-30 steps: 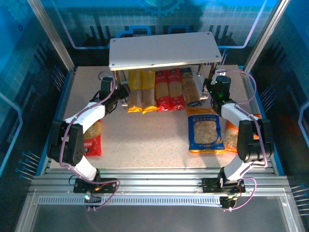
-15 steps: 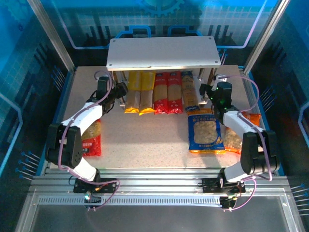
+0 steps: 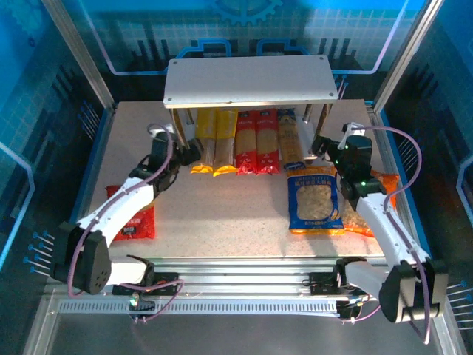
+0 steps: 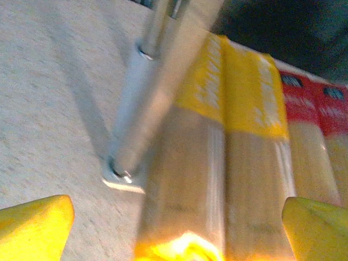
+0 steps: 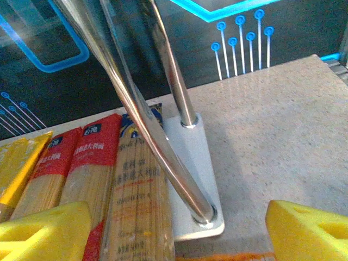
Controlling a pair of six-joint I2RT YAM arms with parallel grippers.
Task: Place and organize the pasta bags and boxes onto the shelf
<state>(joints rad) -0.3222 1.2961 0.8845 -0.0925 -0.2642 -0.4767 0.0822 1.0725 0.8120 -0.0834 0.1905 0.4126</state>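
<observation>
Beige speckled worktop (image 3: 236, 211) fills the floor of the blue-walled cell, and at its far side stands the shelf (image 3: 247, 80), its pale top board bare and carried on shiny metal legs (image 5: 182, 92). Three bags lie flat on the worktop, none of them on the shelf: the blue bag (image 3: 315, 198) with orange edges sits in front of the shelf's right end, the orange bag (image 3: 363, 216) lies just beside it and partly under the right arm, and the red bag (image 3: 134, 218) lies well apart at the left, partly under the left arm. Under the top board the long packs lie side by side, their near ends sticking out toward the arms: the yellow pasta boxes (image 3: 216, 144) at the left, the red pasta boxes (image 3: 257, 144) in the middle, and the blue pasta box (image 3: 293, 142) at the right, close against a leg. The left end effector (image 3: 185, 151) hangs just beside the outer yellow pack and the shelf's left front leg, its yellow fingers (image 4: 35, 225) spread wide and released. The right end effector (image 3: 323, 146) sits near the right front leg, fingers (image 5: 46, 231) likewise parted and gripping nothing.
</observation>
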